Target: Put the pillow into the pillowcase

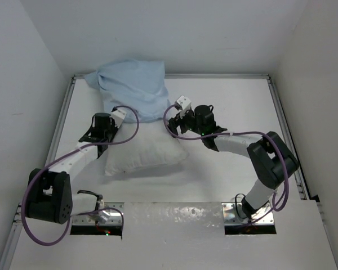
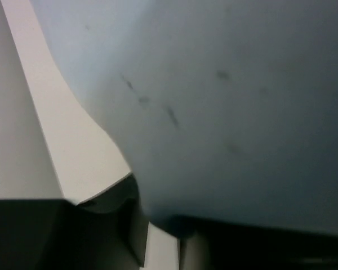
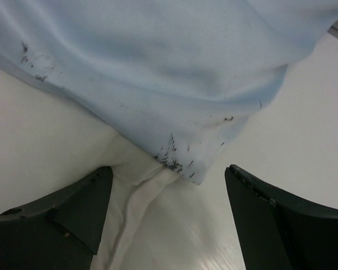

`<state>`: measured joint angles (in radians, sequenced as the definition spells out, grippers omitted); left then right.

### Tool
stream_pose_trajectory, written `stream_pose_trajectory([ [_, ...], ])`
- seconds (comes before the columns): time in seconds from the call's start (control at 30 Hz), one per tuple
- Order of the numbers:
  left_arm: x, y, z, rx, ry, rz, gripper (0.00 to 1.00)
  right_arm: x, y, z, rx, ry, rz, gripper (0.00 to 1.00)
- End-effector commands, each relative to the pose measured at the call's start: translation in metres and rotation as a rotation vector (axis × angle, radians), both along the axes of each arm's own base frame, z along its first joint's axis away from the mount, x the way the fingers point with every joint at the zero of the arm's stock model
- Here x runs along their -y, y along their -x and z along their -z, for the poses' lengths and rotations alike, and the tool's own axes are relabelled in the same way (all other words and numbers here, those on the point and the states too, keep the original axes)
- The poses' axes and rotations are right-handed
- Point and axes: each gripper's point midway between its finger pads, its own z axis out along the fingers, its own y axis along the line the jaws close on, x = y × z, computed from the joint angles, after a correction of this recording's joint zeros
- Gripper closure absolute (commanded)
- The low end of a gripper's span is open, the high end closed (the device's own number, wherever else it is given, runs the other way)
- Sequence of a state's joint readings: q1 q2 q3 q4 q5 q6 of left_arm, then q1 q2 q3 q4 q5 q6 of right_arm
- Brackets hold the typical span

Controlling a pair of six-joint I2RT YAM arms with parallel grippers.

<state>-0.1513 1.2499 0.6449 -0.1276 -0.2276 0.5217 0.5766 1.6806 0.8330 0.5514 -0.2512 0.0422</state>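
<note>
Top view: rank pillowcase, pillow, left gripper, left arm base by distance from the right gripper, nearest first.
1. pillowcase and pillow: both at the right gripper fingertips, on its left; too close to call.
2. left gripper: across the pillow, at its left side.
3. left arm base: near table edge, left.

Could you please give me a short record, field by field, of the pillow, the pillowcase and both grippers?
pillow: white, on the table, far end under the pillowcase, near half bare
pillowcase: light blue, bunched over the pillow's far end
left gripper: at the pillowcase's left edge; nearly shut, fabric fills its view
right gripper: open, straddling the pillowcase's hem corner
task: unfinished, pillow largely uncovered
</note>
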Motion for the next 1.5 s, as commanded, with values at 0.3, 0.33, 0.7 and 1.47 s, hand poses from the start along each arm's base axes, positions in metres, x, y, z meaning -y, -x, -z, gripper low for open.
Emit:
stream_pose_trajectory([
  [0.3, -0.035, -0.027, -0.041, 0.182, -0.037, -0.120, 1.00, -0.018, -0.074, -0.024, 0.093, -0.165, 0.217, 0.51],
  [0.33, -0.048, -0.027, -0.038, 0.180, -0.037, -0.155, 0.91, -0.021, -0.076, -0.027, 0.105, -0.186, 0.213, 0.55],
  [0.7, -0.032, -0.044, -0.016, 0.143, 0.238, -0.005, 0.33, -0.018, -0.059, -0.026, 0.126, -0.196, 0.172, 0.97],
  [1.47, -0.036, -0.073, -0.033, 0.147, 0.315, 0.009, 1.00, 0.009, -0.044, -0.051, 0.069, -0.155, 0.267, 1.00],
])
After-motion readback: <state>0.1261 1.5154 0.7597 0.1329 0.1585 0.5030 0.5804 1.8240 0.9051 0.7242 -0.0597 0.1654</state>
